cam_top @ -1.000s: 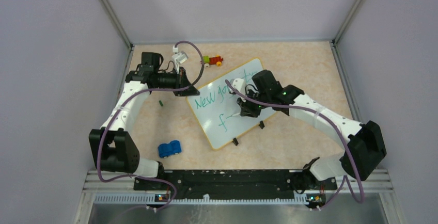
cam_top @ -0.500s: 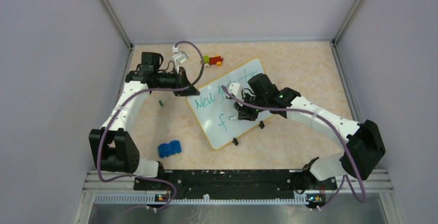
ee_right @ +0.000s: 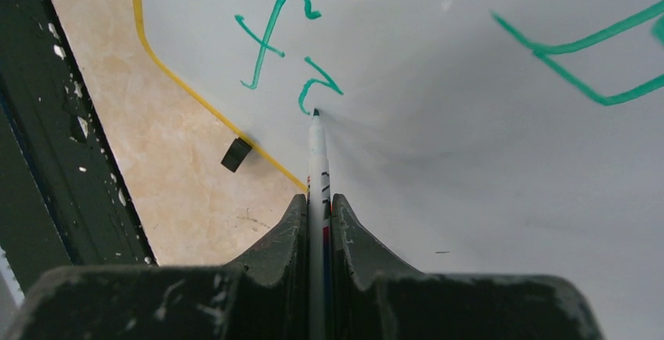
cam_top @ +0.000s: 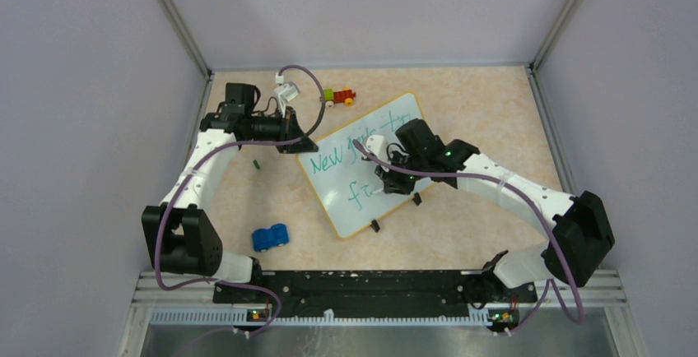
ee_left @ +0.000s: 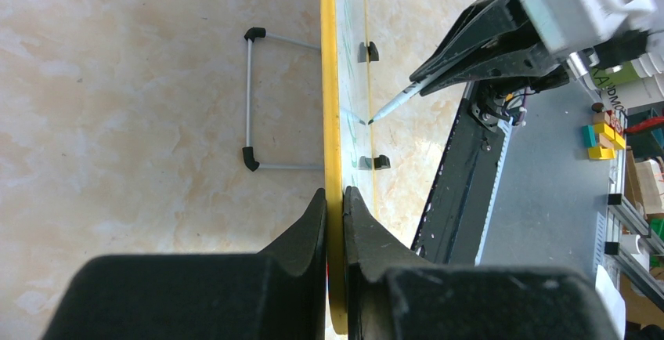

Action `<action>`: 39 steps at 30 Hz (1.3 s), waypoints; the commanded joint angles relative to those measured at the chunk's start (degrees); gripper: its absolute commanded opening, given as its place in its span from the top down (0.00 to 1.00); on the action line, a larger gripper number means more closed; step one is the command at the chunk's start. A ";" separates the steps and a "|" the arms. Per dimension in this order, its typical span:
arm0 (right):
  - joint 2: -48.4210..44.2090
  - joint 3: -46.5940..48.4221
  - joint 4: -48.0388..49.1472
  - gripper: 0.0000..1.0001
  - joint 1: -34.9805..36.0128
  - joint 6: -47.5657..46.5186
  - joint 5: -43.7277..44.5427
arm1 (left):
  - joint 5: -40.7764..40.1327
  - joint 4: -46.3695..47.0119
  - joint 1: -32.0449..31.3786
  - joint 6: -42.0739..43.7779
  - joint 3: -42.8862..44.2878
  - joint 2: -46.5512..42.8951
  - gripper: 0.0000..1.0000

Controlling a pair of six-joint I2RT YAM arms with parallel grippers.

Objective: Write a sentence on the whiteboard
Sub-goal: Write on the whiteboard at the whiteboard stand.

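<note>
While left claw (ee_left: 334,196) pinches whiteboard (ee_left: 328,81) rim, right claw (ee_right: 319,201) clamping marker (ee_right: 316,148), tip touching sentence (ee_right: 276,34), close to yellow edge

Overhead camera looks down from behind; wrist cameras peer closely past their fingers (ee_left: 301,234) at the shared whiteboard (cam_top: 329,194).

The whiteboard (cam_top: 366,213) on the table (cam_top: 494,102), toy car (cam_top: 270,236) left of it, block toy (cam_top: 338,95) behind.

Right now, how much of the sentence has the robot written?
Done: the top line of green words on the whiteboard. In hand: the second line; the marker in the right gripper sits at the stroke after the f, the left gripper clamping the rim. Left: the rest of that line.
</note>
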 commanded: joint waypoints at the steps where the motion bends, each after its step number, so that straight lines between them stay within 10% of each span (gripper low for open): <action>1: -2.99 6.55 0.13 1.00 -0.46 -0.90 0.63 | -1.39 0.05 -1.24 3.56 -0.43 0.47 1.00; 39: -2.60 5.47 -0.17 1.00 -0.74 -1.47 -0.12 | -1.33 -0.06 -1.24 3.55 -0.33 0.53 1.00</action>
